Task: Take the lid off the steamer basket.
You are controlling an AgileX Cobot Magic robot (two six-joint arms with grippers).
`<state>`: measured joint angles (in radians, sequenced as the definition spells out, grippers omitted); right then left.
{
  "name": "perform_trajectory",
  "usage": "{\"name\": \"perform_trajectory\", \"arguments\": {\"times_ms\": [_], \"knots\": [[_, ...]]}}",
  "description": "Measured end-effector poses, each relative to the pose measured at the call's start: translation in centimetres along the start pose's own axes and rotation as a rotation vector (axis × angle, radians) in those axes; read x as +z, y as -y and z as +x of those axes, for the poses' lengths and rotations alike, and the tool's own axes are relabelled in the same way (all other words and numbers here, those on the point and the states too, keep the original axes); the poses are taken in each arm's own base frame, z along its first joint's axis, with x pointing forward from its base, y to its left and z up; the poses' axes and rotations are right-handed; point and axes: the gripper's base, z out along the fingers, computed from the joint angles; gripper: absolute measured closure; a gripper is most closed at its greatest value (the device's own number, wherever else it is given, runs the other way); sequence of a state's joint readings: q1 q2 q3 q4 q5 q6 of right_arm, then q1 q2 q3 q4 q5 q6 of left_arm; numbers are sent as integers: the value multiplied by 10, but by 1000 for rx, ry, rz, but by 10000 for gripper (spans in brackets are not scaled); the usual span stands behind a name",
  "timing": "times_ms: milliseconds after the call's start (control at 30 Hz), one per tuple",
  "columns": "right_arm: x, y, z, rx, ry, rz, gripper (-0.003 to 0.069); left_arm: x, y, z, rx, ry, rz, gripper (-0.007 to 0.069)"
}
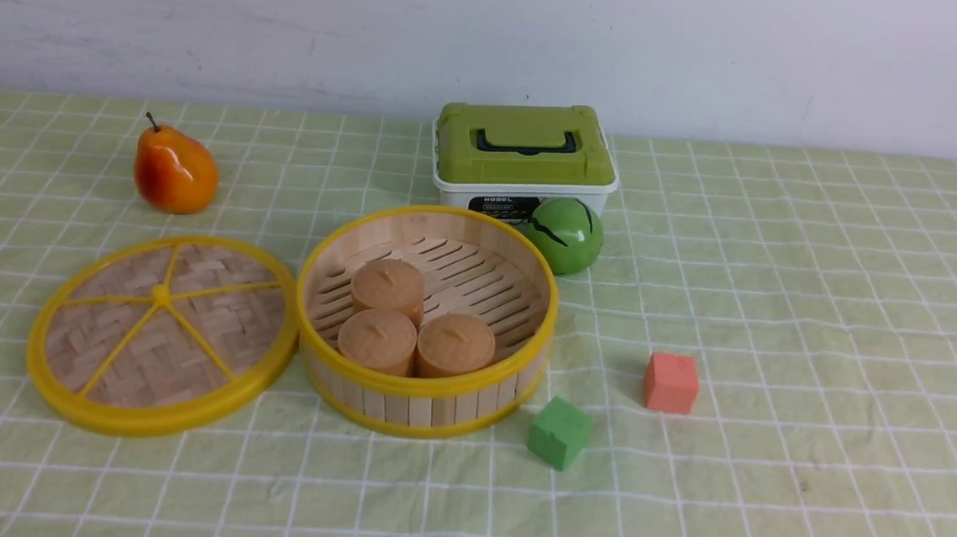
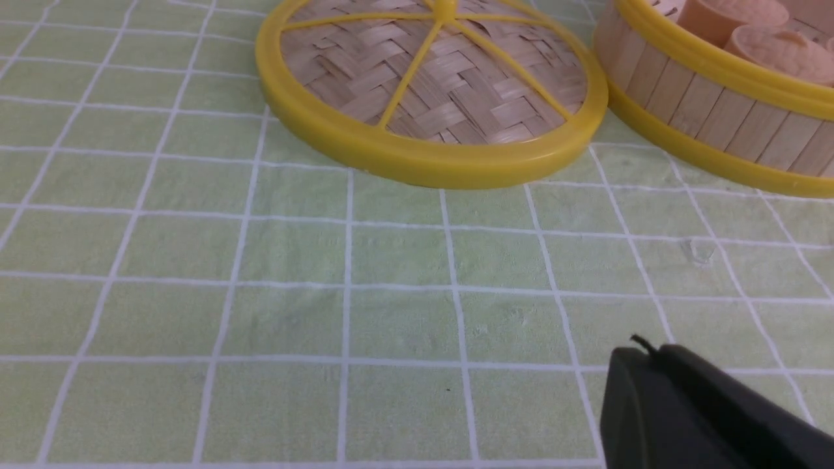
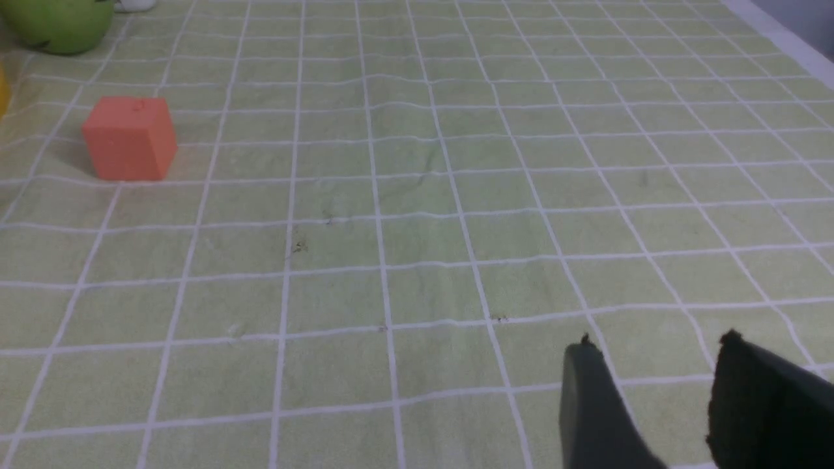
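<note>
One lid (image 1: 160, 334) flat beside steamer basket (image 1: 422, 382) (knob up), right end effector (image 3: 658, 404) spread, left end effector (image 2: 704, 417) seemingly closed, unclear.

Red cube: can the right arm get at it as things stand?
Probably yes. In the right wrist view the red cube stands alone on bare tablecloth, and nothing lies between it and the open right gripper. The green ball sits well behind it.
</note>
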<state>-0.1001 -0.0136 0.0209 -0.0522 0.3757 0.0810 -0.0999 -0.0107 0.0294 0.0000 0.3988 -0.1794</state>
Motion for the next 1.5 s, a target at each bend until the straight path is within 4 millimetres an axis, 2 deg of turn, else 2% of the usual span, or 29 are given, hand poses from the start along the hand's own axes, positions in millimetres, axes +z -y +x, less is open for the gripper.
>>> {"name": "perform_trajectory", "arguments": {"times_ms": [1500], "knots": [[0,0,0,0,0,0,418,0,0,0,0,0,0,589]]}}
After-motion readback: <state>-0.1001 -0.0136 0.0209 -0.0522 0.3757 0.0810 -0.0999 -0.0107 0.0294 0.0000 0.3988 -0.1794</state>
